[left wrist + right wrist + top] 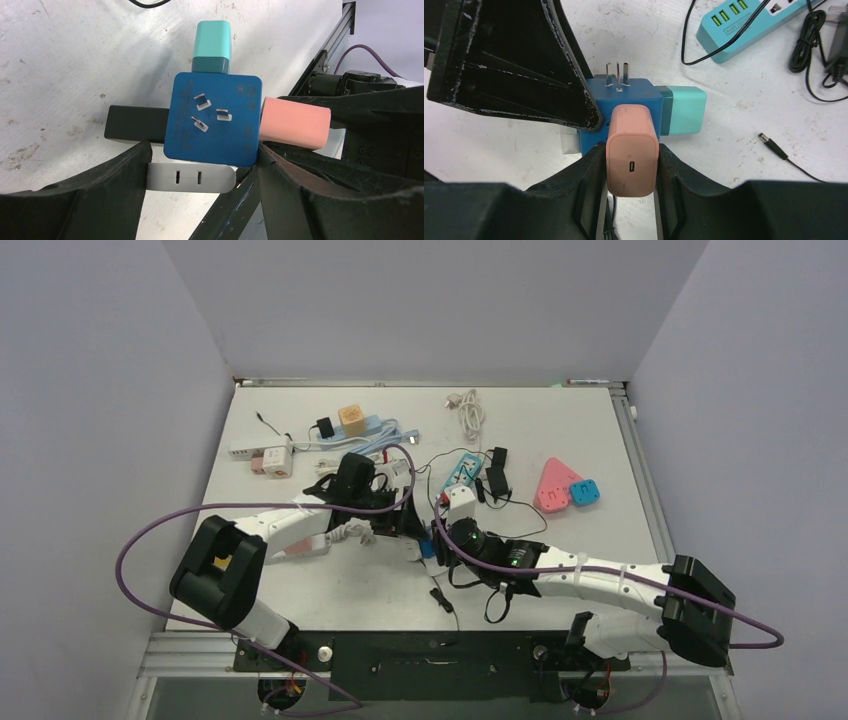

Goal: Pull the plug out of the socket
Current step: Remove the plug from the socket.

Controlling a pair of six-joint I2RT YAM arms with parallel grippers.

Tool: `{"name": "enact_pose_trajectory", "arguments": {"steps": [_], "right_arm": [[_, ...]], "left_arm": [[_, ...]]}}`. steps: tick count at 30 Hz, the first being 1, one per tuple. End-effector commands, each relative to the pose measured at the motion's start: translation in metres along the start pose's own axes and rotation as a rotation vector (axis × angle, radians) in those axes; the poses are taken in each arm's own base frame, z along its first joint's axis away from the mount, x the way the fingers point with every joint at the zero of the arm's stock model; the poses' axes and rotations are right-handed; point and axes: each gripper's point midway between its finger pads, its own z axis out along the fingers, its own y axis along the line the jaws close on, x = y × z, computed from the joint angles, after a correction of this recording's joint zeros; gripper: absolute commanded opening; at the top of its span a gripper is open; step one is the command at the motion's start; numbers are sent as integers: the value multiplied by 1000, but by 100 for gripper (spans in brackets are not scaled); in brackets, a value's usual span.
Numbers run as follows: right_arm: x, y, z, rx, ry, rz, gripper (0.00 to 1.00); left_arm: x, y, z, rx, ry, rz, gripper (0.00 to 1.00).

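A blue cube socket (215, 120) carries a pink plug (295, 122), a teal plug (212, 47), a black plug (135, 124) and a white plug (190, 177); three metal prongs stick out of its face. My left gripper (202, 160) is shut around the cube and the white plug. My right gripper (632, 165) is shut on the pink plug (632, 150), which is still seated in the cube (624, 95). In the top view both grippers meet at the cube (428, 545) near the table's front middle.
A teal power strip (744, 20) with black cables lies beyond the cube, and a loose barrel connector (771, 145) to its right. A pink triangular socket (555, 485), a coiled white cable (470, 410) and several adapters (270, 458) lie farther back.
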Motion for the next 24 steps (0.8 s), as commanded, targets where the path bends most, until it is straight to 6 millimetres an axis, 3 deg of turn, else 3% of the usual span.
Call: {"name": "enact_pose_trajectory", "arguments": {"steps": [1, 9, 17, 24], "right_arm": [[-38, 48, -4, -76, -90, -7, 5], [-36, 57, -2, -66, -77, -25, 5], [-51, 67, -17, -226, -116, 47, 5], [-58, 65, -25, -392, -124, 132, 5]], "left_arm": [[-19, -39, 0, 130, -33, 66, 9], [-19, -37, 1, 123, -32, 64, 8], [-19, -36, 1, 119, -30, 64, 8], [-19, -35, 1, 113, -30, 64, 8]]}}
